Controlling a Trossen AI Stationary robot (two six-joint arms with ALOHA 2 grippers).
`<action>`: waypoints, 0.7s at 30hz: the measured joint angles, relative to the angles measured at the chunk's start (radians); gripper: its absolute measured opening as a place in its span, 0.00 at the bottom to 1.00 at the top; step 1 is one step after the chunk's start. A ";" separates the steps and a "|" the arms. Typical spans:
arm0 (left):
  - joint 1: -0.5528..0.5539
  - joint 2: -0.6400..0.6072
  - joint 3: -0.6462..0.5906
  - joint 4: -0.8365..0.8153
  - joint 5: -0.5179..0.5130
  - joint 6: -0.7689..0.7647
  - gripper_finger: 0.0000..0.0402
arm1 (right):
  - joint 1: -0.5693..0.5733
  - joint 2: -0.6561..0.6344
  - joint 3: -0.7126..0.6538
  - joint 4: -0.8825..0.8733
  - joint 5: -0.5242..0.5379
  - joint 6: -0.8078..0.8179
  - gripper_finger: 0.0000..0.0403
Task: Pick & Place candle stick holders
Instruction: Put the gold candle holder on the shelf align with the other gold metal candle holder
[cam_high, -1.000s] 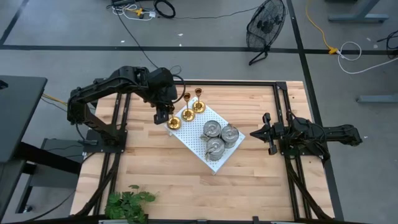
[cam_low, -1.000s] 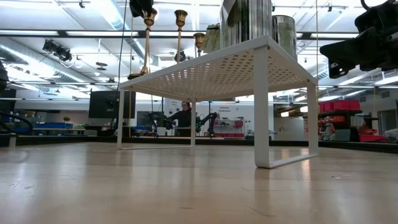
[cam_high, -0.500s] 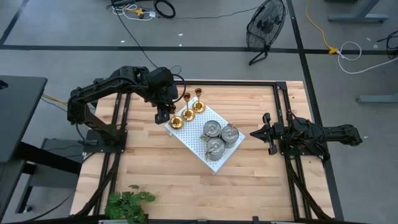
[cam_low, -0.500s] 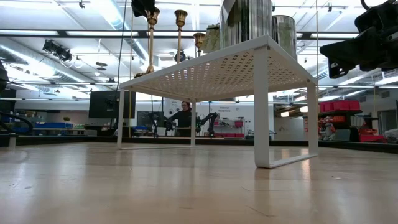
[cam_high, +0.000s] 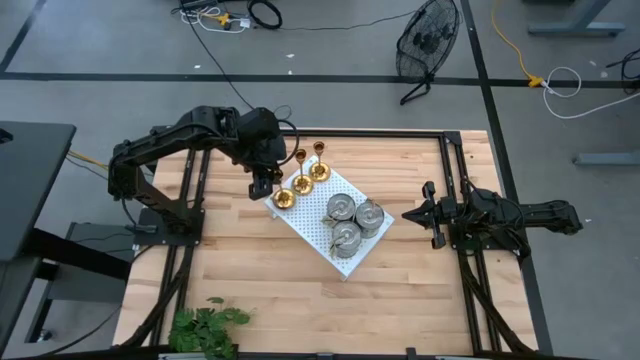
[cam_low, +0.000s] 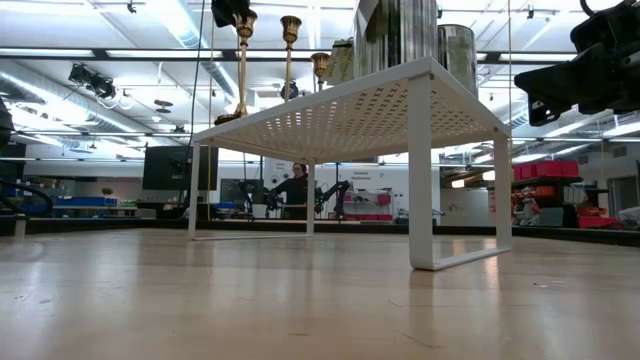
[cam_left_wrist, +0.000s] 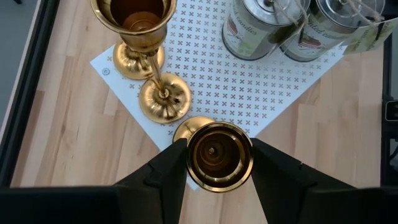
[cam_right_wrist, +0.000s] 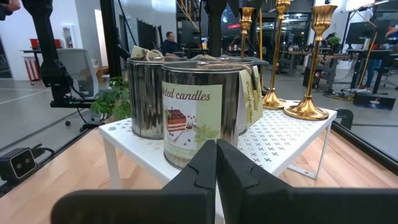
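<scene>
1. A white perforated board (cam_high: 330, 222) on legs is seen near the middle of the wooden table (cam_high: 250, 290), turned diagonally to the table's edges; bare wood is left open all around it, widest on the near side.
2. 3 brass candle stick holders (cam_high: 301, 178) are counted, standing in a row along the board's far-left edge, close to that edge.
3. 3 silver-grey tins (cam_high: 350, 220) are counted, clustered on the board's right part; in the right wrist view a "candles" label is read on the nearest tin (cam_right_wrist: 189, 118).
4. Each brass holder is stood upright, its long axis vertical, round base down and cup up, as shown in the low view (cam_low: 289, 60).
5. The left gripper (cam_left_wrist: 219, 158) is held above the board's left corner, its 2 fingers (cam_left_wrist: 161, 174) set on either side of the cup of the left-most brass holder (cam_left_wrist: 219, 155), which is gripped at its top; the holder's base (cam_left_wrist: 186, 127) is seen on the board just beside the corner edge.
6. The right gripper (cam_right_wrist: 216, 165) is held at the table's right side, well apart from the board, with its fingers pressed together and nothing between them; it is pointed toward the tins.
7. A green plant (cam_high: 207, 328) is seen at the table's near-left edge, well apart from the board.
8. 1 person (cam_low: 296, 185) is seen in the room behind the table.
</scene>
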 joint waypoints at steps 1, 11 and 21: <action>0.000 0.000 0.000 0.000 0.001 0.000 0.43 | 0.000 0.000 0.000 0.000 0.000 0.000 0.04; 0.000 0.017 -0.002 -0.003 0.002 0.000 0.43 | 0.000 0.000 0.000 0.000 0.000 0.000 0.04; 0.000 0.027 -0.001 0.001 0.002 0.002 0.43 | 0.000 0.000 0.000 0.000 0.000 0.000 0.04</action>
